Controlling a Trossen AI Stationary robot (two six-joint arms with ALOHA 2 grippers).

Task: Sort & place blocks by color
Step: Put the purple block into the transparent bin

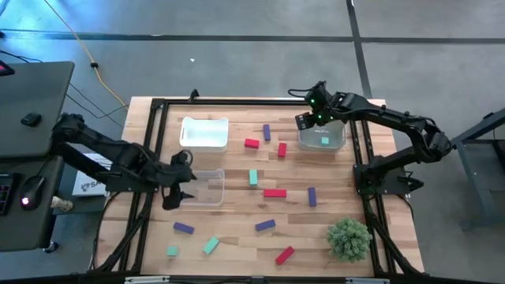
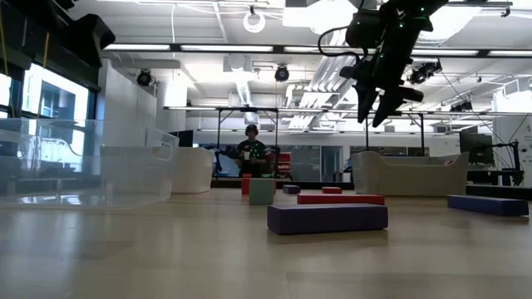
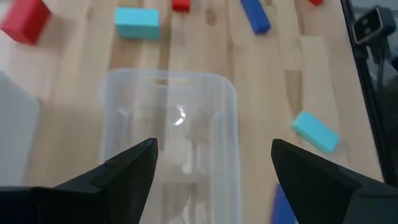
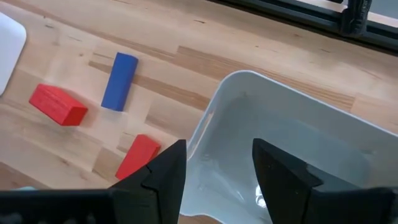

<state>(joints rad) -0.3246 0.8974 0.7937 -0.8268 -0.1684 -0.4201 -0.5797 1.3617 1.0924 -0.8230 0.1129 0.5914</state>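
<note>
My right gripper (image 1: 309,120) hangs empty, jaws partly apart, over the grey bin (image 1: 322,136) holding one teal block (image 1: 324,141); nearest loose, beside it toward my left arm, lies a red block (image 1: 282,149), long axis running away from me.

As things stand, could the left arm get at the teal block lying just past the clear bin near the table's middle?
Probably yes. The left gripper is open and empty at the near end of the clear bin. The teal block lies alone on bare wood past that bin, so the arm need only pass over the low bin.
</note>
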